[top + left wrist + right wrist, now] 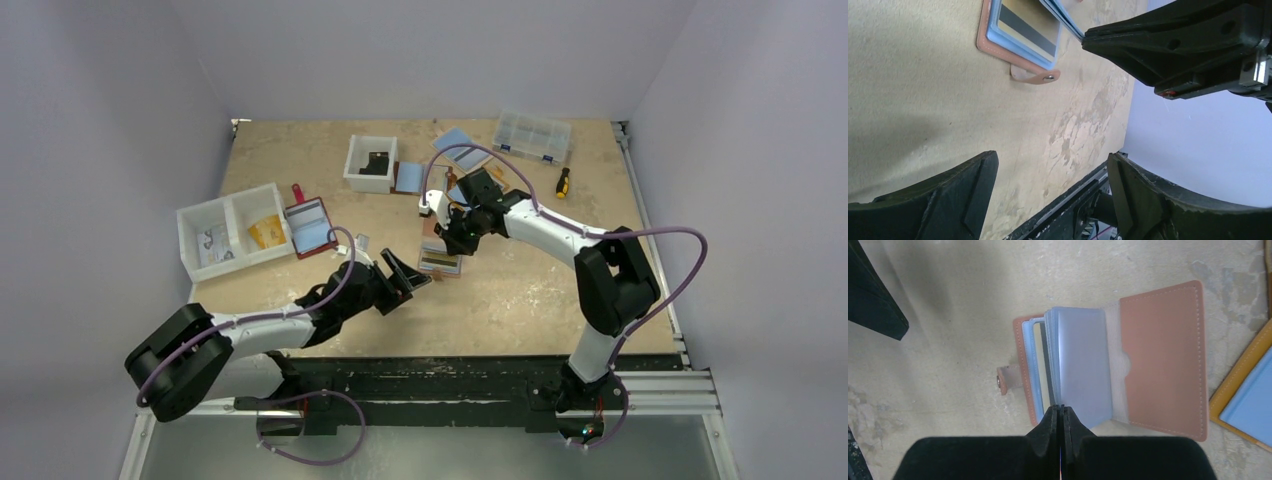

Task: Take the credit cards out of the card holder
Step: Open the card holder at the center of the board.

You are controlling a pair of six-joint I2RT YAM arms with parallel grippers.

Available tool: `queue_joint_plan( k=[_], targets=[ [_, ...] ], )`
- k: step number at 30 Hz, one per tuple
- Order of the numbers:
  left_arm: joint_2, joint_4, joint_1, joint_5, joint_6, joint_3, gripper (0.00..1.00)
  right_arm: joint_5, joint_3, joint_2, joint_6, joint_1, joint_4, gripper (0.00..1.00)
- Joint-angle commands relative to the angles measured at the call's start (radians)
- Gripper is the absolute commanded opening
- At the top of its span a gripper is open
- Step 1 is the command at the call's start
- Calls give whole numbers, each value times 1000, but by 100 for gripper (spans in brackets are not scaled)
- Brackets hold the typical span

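Wood table: card holder open ctr, white bin L, clear organiser far R, poss. screwdriver.

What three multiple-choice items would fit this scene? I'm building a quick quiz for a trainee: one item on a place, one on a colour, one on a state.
1. Where does the holder lie?
A. at the far left corner of the table
B. mid-table, under the right fingers
C. at the near right corner of the table

2. What colour is its cover?
A. green
B. tan-brown
C. black

3. How are the left fingers?
A. shut on the holder
B. shut, empty
C. open, empty

Key:
1 B: the top view shows it mid-table, just below the right fingers.
2 B: the right wrist view shows the opened cover in tan-brown.
3 C: the left wrist view shows a wide gap between them, with only table behind it.
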Motion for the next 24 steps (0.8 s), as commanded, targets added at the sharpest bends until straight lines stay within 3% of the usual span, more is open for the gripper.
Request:
queue_joint_plan(
  k=[1, 8, 9, 15, 24],
  targets=[
    [33, 76, 18, -3, 8, 59, 85, 39, 69, -4, 46, -27, 21, 0],
    [82, 59, 21, 3, 32, 81, 84, 220, 93, 39, 111, -60, 129, 0],
    [83, 54, 21, 3, 35, 83, 84, 255, 93, 52, 194, -60, 144, 2],
    [50, 6, 22, 3, 45, 77, 84, 374, 125, 139, 231, -60, 177, 25],
    [-44, -109, 21, -37, 102, 79, 84, 225, 98, 57, 246, -81, 147, 40]
  ],
)
